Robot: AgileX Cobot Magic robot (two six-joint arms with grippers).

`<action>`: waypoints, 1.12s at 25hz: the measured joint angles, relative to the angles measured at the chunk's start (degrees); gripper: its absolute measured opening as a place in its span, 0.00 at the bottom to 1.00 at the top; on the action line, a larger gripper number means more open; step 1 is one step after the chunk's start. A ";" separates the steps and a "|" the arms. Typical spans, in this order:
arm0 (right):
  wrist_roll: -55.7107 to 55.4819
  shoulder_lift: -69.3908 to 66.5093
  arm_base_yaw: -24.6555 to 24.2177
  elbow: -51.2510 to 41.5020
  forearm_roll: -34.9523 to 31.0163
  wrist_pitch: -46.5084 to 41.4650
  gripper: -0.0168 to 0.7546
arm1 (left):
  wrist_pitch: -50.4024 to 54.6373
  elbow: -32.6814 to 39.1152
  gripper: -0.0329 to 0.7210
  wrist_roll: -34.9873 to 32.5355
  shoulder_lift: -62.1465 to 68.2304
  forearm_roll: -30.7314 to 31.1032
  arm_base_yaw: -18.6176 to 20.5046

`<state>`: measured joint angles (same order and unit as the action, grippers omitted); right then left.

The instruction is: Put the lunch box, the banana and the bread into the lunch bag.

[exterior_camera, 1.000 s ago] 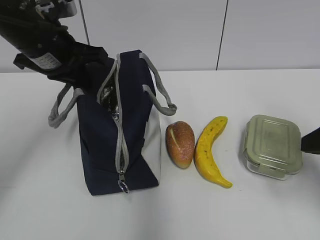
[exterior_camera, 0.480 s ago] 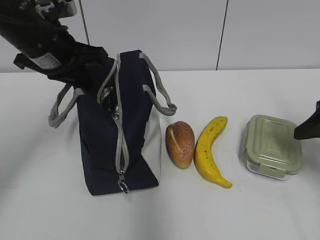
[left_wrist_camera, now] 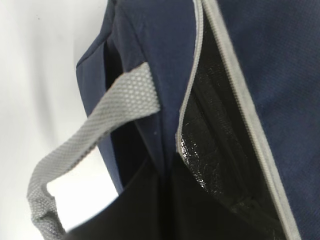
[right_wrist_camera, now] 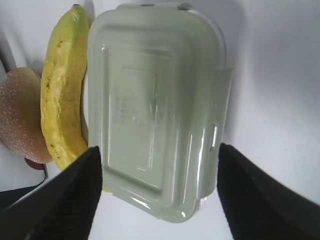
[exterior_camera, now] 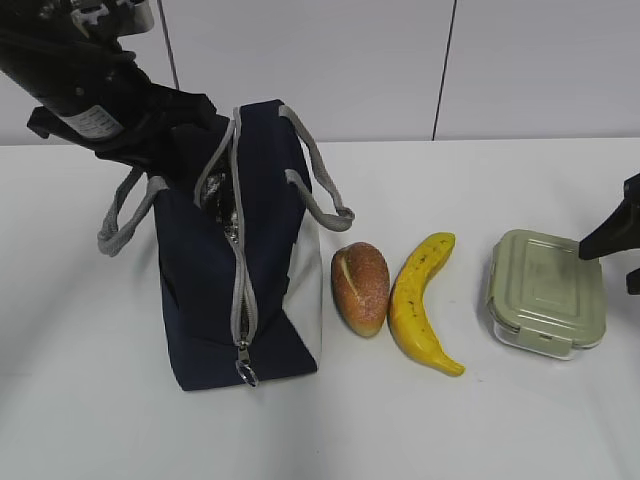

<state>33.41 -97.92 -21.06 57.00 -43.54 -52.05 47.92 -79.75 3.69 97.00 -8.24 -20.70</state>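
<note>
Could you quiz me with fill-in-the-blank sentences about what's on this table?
1. The bread lies between the lunch bag and the ____.
2. The lunch box has a pale ____ lid.
3. The right gripper has its jaws spread ____ near the lunch box.
4. The bag's zipper is partly ____.

Missing words: banana; green; open; open

Bread [exterior_camera: 361,288] lies between lunch bag [exterior_camera: 240,260] and banana [exterior_camera: 423,303].

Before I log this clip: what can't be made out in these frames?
- Left gripper: lost behind the lunch bag in the exterior view; blurred dark mass in the left wrist view, jaws unreadable.
- Bag interior: mostly dark, contents unclear.
- Right gripper: cut by the exterior view's right edge.
</note>
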 joint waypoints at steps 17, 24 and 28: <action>2.48 -5.05 0.00 0.21 -0.02 0.66 0.84 | 0.00 0.00 0.04 0.00 0.00 0.00 0.00; 6.90 -9.05 0.00 0.21 -3.81 1.39 0.84 | 0.00 0.00 0.04 0.00 0.00 0.05 0.00; 11.44 -11.37 0.00 0.44 -8.86 1.28 0.82 | 0.00 0.00 0.04 0.00 0.00 0.28 0.00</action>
<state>44.85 -109.30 -21.06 57.44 -52.40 -50.77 47.92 -79.75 3.69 97.00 -7.96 -20.70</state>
